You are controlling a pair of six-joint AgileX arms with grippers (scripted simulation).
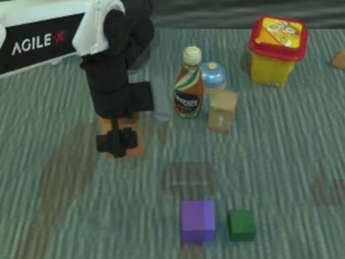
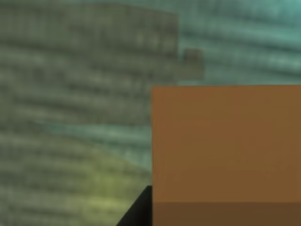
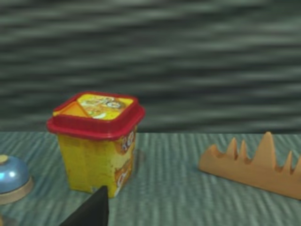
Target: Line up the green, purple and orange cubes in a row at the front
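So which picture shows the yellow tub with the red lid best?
The right wrist view: the yellow tub stands whole, side-on, its printed lid visible. The top view shows it small, from above, far right. The left wrist view misses it.

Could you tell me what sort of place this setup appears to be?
Most likely a simulated tabletop test bench. An AgileX arm's left claw sits over an orange cube on a striped teal table, with odd props around: a sauce bottle, a yellow tub and a desk bell.

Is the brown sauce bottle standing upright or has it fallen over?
Upright: the bottle stands on its base with its white cap on top.
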